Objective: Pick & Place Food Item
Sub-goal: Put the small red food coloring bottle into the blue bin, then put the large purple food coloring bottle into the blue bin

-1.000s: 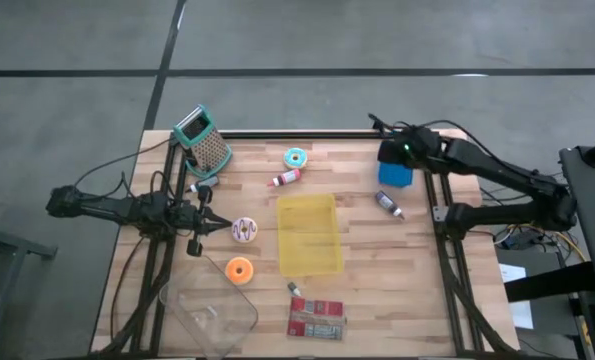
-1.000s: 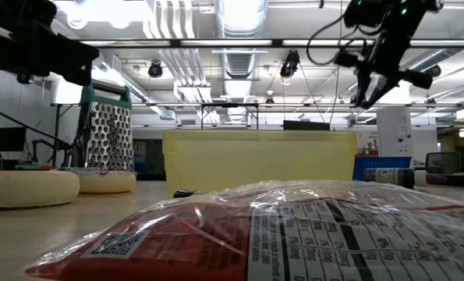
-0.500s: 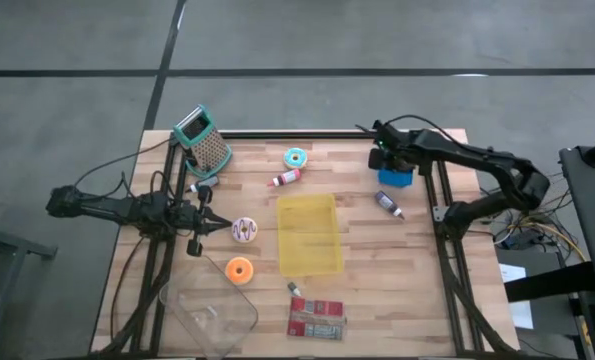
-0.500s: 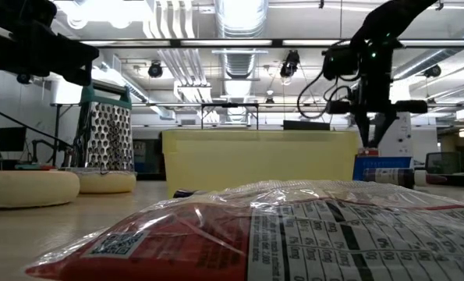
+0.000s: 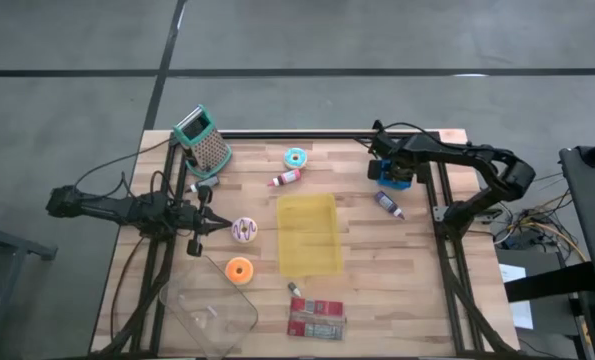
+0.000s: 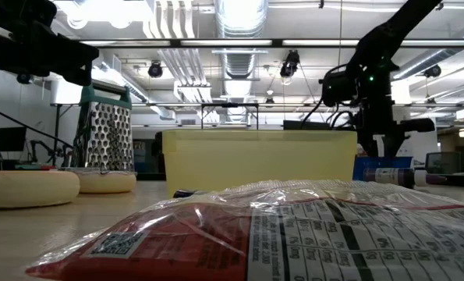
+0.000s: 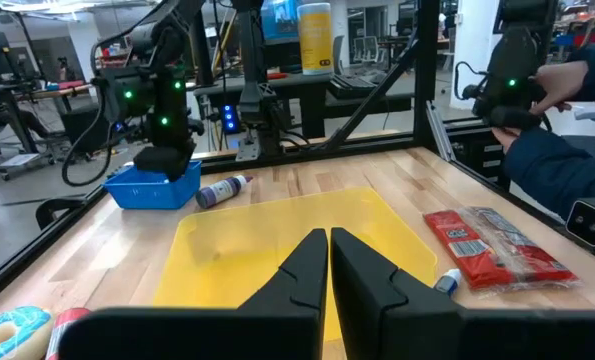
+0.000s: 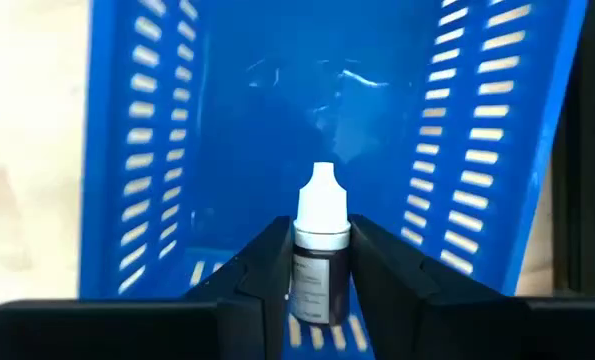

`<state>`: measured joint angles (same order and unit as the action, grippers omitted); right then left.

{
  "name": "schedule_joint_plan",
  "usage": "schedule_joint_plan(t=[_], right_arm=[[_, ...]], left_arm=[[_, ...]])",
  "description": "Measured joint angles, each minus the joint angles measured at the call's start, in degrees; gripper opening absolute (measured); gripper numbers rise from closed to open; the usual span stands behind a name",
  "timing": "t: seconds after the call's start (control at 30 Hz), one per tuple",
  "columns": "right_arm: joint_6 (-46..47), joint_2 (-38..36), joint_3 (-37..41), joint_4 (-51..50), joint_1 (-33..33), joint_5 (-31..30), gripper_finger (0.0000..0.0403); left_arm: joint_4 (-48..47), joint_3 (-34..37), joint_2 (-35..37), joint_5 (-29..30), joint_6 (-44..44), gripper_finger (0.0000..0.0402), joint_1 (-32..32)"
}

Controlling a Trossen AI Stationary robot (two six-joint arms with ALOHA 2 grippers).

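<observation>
Nearest the front edge of the wooden worktop (image 5: 407, 300) lies a red snack packet (image 5: 315, 318) in clear wrap, with a clear plastic tub (image 5: 209, 312) at the front left corner. Behind them an orange doughnut (image 5: 239, 270) and a pink-iced doughnut (image 5: 244, 230) sit left of the yellow tray (image 5: 309, 235) in the middle of the worktop. The left gripper (image 5: 217, 225) waits at the left edge, pointing at the pink-iced doughnut, its claw clenched on nothing. A dark bottle with a purple cap (image 5: 388, 205) lies on the wood right of the tray. Farther back, a red-topped bottle (image 5: 286, 179) and a teal doughnut (image 5: 295, 157) lie near the far edge, and a metal grater (image 5: 204, 140) stands at the far left corner. Near the far right corner sits the blue basket (image 5: 402, 181); the right gripper (image 8: 322, 262) hangs over it, its fingers (image 8: 267, 270) grasping a small dropper bottle (image 8: 320, 250) with a white cap above the basket's floor.
</observation>
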<state>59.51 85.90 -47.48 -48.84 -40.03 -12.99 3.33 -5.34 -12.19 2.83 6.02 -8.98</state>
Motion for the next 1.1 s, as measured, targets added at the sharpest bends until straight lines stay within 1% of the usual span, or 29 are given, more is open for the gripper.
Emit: schedule_joint_plan(t=[0.33,0.47,0.57,0.73,0.97,1.1], right_arm=[[-1.6,0.3,0.0,0.3,0.0,-0.6,0.0155],[-2.3,-1.7,-0.2,0.0,0.0,-2.1,0.0165],[-5.5,-5.9,-1.3,0.0,0.0,-3.7,0.0168],[-10.4,-16.4,-1.8,-0.2,1.6,-3.4,0.0166],[-15.3,-30.0,-0.7,-2.1,10.3,-3.5,0.0165],[-14.5,-34.7,1.0,-3.5,17.5,-3.6,0.0156]], left_arm=[[0.0,0.0,0.0,0.0,0.0,0.0023,0.0],[0.0,0.0,0.0,0.0,0.0,0.0023,0.0],[0.0,0.0,0.0,0.0,0.0,0.0023,0.0],[0.0,0.0,0.0,0.0,0.0,0.0023,0.0],[0.0,0.0,0.0,3.8,0.0,0.0023,0.0],[0.0,0.0,0.0,4.3,0.0,0.0023,0.0]])
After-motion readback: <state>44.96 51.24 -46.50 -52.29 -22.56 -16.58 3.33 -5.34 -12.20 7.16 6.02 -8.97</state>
